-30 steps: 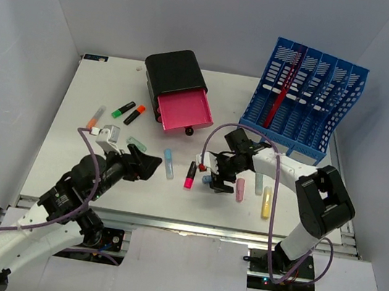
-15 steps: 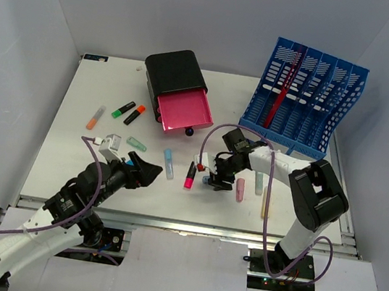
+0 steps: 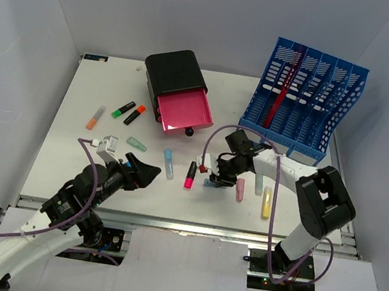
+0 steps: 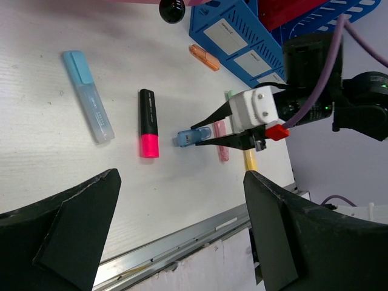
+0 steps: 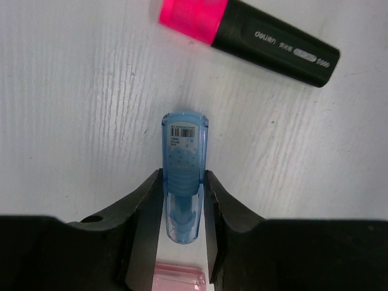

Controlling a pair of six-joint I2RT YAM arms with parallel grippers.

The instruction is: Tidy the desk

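The right gripper (image 5: 182, 179) is clamped on a small blue highlighter (image 5: 185, 151), one finger pressed against each long side, the highlighter's barcoded end sticking out past the fingertips. The highlighter lies on the white desk (image 3: 115, 90), which spreads beneath both arms between pale grey walls. Just beyond the blue tip a pink-and-black highlighter (image 5: 254, 30) lies crosswise, near but not touching, and a pale pink highlighter (image 5: 177, 274) sits between the fingers' roots. The left gripper (image 4: 180, 174) hovers over the desk's front part with its jaws spread wide and nothing between them. Farther back stand a black drawer unit (image 3: 177, 77), its pink drawer pulled out, and a blue file rack (image 3: 304, 96).
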